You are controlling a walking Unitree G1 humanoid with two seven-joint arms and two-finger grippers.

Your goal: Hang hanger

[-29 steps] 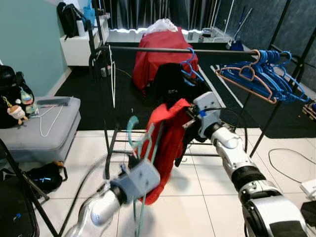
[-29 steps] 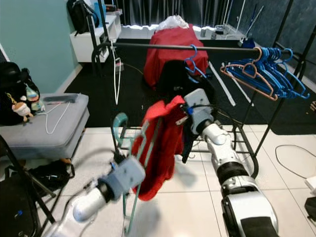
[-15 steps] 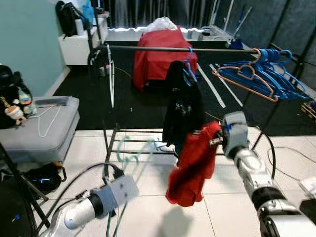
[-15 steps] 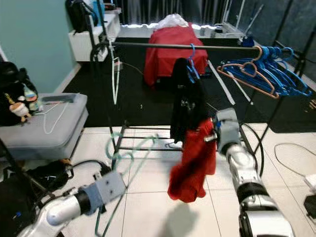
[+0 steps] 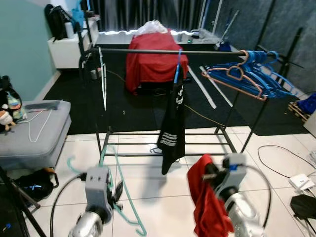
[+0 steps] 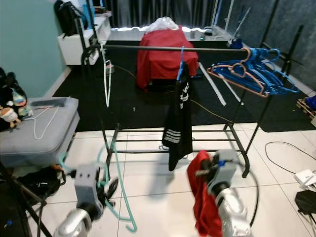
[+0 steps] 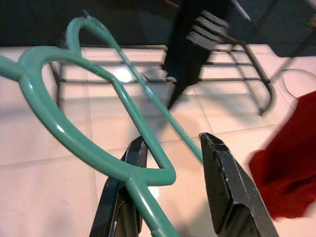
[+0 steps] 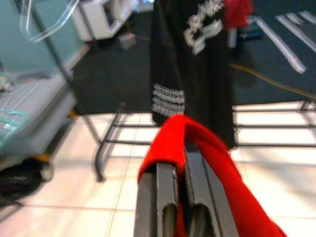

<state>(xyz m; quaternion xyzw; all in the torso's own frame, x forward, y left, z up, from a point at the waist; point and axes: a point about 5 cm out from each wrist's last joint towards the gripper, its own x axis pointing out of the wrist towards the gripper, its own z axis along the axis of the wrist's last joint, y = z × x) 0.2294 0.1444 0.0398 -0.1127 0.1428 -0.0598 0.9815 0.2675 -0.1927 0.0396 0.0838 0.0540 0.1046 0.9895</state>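
Left gripper (image 7: 170, 163) low over the white tiled floor (image 5: 148, 197), and there's the teal hanger (image 5: 114, 187) in it — one black finger (image 7: 129, 163) pressed against the hanger's bar, the other finger standing off to the side, so the fingers are apart with the hanger between them, its hook (image 7: 44, 89) curling up in front of the wrist camera. From the head views the hanger hangs tilted beside the left arm, just in front of the black clothes rack (image 5: 163, 51), well below the rail. Over on the right, the right gripper (image 8: 180, 168) has its two fingers pressed together with the red garment (image 5: 207, 202) draped over and pinched between them; the cloth droops down toward the floor. On the rail itself, a black shirt with white stripes (image 5: 172, 123) hangs from a blue hanger near the middle, a white hanger (image 5: 102, 79) dangles at the left end, and a bunch of blue hangers (image 5: 256, 74) sits crowded at the right end. Behind the rack, a red-covered piece of furniture (image 5: 153, 61) on the dark carpet. A grey bench (image 5: 34, 133) with a white hanger on its surface stands at far left.
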